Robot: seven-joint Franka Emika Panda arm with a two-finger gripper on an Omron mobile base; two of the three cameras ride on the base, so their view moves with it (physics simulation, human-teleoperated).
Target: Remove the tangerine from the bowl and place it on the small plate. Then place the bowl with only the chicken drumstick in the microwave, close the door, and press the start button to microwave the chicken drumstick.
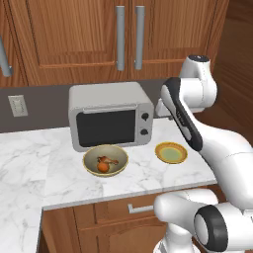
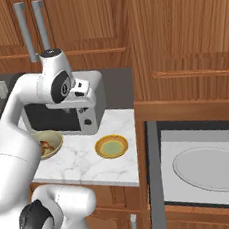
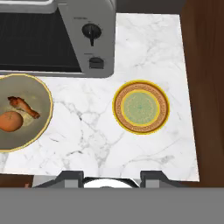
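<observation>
The olive-tan bowl (image 1: 105,160) (image 3: 41,94) sits on the marble counter in front of a silver oven. Inside it lie the orange tangerine (image 1: 102,167) (image 3: 10,121) and the reddish-brown chicken drumstick (image 1: 108,160) (image 3: 22,106), touching. The small plate (image 1: 171,152) (image 2: 111,146) (image 3: 141,106) with a yellow-orange rim lies bare to the bowl's right. My gripper (image 3: 111,177) hangs high over the counter's front edge, nearer the plate than the bowl, open with nothing between its fingers. The microwave (image 2: 206,169) stands open at the right, its glass turntable showing and its door (image 2: 154,182) edge-on.
The silver two-knob countertop oven (image 1: 109,120) (image 3: 57,39) stands at the back of the counter, close behind the bowl. Wooden cabinets with long handles (image 1: 128,37) hang above. A tall wooden panel (image 2: 179,43) bounds the counter on the right. Marble stretches away to the left (image 1: 34,163).
</observation>
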